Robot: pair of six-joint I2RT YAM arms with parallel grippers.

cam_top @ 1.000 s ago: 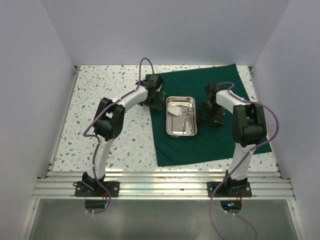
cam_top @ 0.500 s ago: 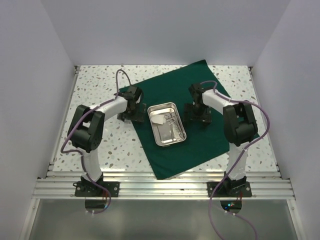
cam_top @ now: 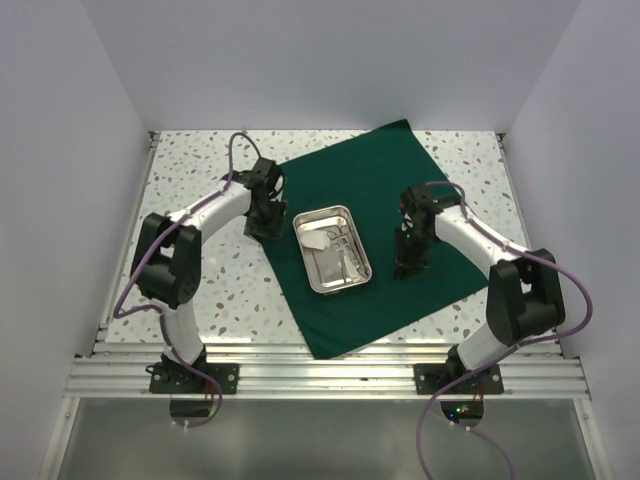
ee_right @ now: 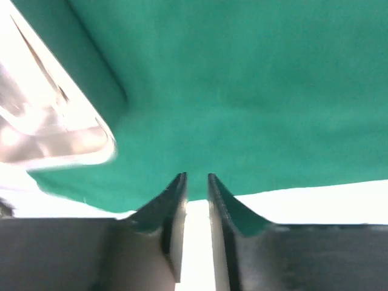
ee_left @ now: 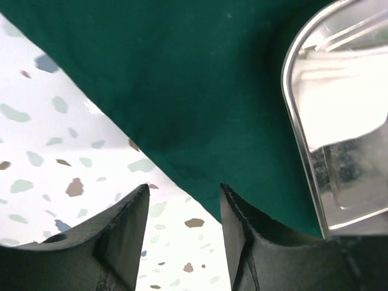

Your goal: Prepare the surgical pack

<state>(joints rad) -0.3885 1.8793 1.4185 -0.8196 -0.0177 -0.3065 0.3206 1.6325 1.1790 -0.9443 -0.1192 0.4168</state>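
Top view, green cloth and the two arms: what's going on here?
Both arms are working at the dark green drape, which lies skewed on the speckled table. The steel tray sits on its middle, holding scissor-like instruments and white gauze. The left pincer stands open at the drape's left edge. The right pincer is raised over the cloth right of the tray, fingers nearly together; whether it has cloth pinched is unclear.

Left arm (cam_top: 215, 207) and right arm (cam_top: 470, 236): white links, black joints, purple cables.
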